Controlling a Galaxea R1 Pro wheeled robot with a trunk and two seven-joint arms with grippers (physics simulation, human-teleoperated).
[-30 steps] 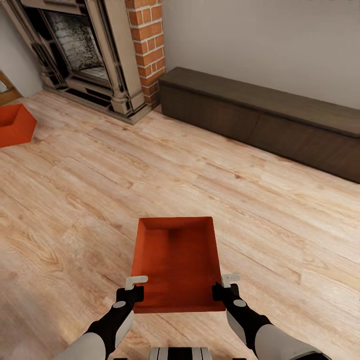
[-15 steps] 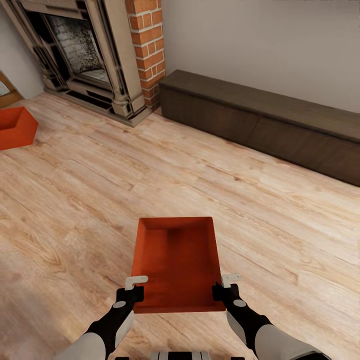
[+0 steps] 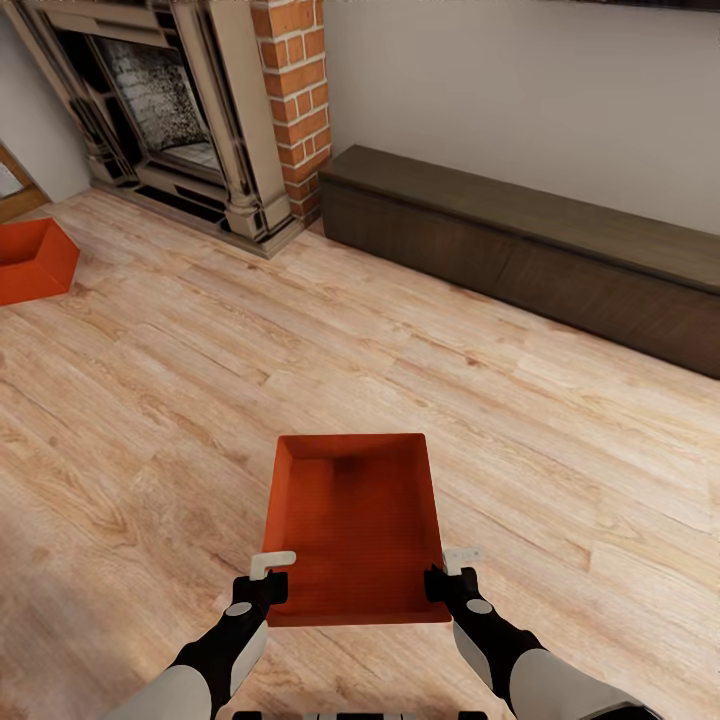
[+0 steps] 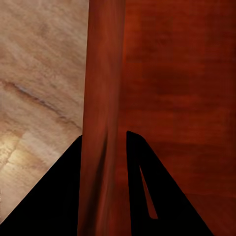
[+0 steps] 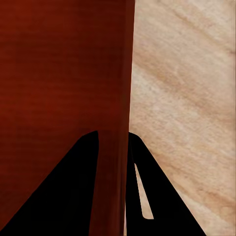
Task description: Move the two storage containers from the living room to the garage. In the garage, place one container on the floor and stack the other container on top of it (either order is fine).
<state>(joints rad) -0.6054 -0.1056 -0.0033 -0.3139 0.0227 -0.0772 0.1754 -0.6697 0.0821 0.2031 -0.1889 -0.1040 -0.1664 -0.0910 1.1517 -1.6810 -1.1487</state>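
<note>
We are holding one red-orange container (image 3: 352, 525) out in front of us, above the light wood floor (image 3: 150, 420). Our left gripper (image 3: 270, 578) pinches the container's left wall near the corner closest to us, with one finger inside and one outside. Our right gripper (image 3: 446, 573) pinches the right wall in the same way. In the left wrist view the wall (image 4: 101, 123) runs between the two dark fingers (image 4: 59, 196), and in the right wrist view it is the same with the wall (image 5: 114, 118). The second container (image 3: 32, 260) sits on the wood floor, well apart from the first, near the brick fireplace (image 3: 200, 110). A long dark cabinet (image 3: 520, 240) stands beside the fireplace, along the pale wall.
</note>
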